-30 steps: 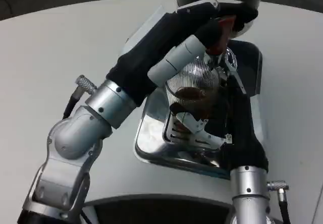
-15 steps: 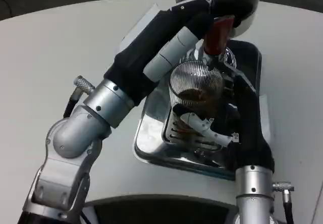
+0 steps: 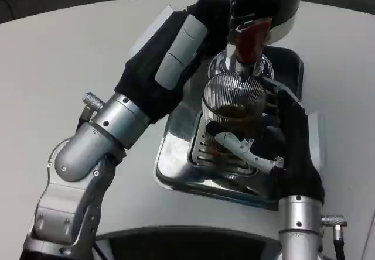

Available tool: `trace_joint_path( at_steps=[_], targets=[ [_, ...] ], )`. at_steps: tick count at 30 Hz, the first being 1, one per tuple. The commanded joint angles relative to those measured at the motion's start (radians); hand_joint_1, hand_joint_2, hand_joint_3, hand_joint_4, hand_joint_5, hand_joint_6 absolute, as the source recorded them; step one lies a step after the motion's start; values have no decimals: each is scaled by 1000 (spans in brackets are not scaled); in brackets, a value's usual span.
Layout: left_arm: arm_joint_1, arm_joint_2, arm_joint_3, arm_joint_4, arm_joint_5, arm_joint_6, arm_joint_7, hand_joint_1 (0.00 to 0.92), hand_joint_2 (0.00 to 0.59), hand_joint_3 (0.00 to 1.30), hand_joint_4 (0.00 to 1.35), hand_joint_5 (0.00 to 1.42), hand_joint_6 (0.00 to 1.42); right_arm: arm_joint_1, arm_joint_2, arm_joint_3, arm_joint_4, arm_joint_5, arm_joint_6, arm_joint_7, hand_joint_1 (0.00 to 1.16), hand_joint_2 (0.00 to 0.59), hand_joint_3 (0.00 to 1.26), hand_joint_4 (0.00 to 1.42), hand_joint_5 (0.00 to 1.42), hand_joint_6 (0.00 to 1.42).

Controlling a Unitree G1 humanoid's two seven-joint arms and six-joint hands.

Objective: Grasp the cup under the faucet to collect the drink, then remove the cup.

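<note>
1. Cup (image 3: 233, 105): a ribbed clear tumbler holding a dark drink in its lower part. It stands over the slotted grate of the steel drip tray (image 3: 176, 154), directly below the faucet (image 3: 251, 43) with its red handle.
2. Right hand (image 3: 258, 140): its white and black fingers (image 3: 234, 146) wrap the cup's lower wall from the near side and grip it.
3. Left hand (image 3: 234, 8): raised at the red handle. Whether its fingers close on the handle cannot be told.
4. Hazard: judged from the close fit, lifting the cup straight up would knock its rim against the spout and spill the drink.
5. Hazard: pulling away while liquid still runs would wet the tray and the white surface (image 3: 64, 67).
6. Hazard: the ribbed wall may slip under a loose grip.
</note>
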State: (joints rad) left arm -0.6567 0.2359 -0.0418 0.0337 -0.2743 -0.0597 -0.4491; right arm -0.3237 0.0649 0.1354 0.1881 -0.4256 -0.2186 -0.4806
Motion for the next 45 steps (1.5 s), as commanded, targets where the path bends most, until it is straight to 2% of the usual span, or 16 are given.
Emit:
trace_joint_path(
  at_steps=[1,9,20,28,36,45],
  targets=[
    [47,4,20,10,-22,65,-18,0,66,384,259,291,238,27,2,5,-37,-13,-11,-7,971,169,553,657,725,604],
    [54,18,23,-33,-30,75,-54,0,79,311,180,249,183,47,2,3,-71,-19,-5,3,974,176,594,677,753,616],
    [71,13,29,-141,-30,92,-50,0,79,308,175,240,178,52,0,-5,-77,-18,1,7,975,177,597,693,764,631],
    [84,33,41,-215,18,77,-19,0,80,315,174,236,176,54,0,-6,-73,-18,1,6,975,177,596,694,765,644],
    [83,26,43,-237,39,63,-11,0,80,324,174,235,166,59,-3,-10,-74,-18,0,5,975,177,596,702,774,649],
    [95,21,52,-279,25,86,-7,0,80,334,174,235,162,67,-5,-14,-82,-17,-1,5,975,177,610,703,776,652]
  ],
)
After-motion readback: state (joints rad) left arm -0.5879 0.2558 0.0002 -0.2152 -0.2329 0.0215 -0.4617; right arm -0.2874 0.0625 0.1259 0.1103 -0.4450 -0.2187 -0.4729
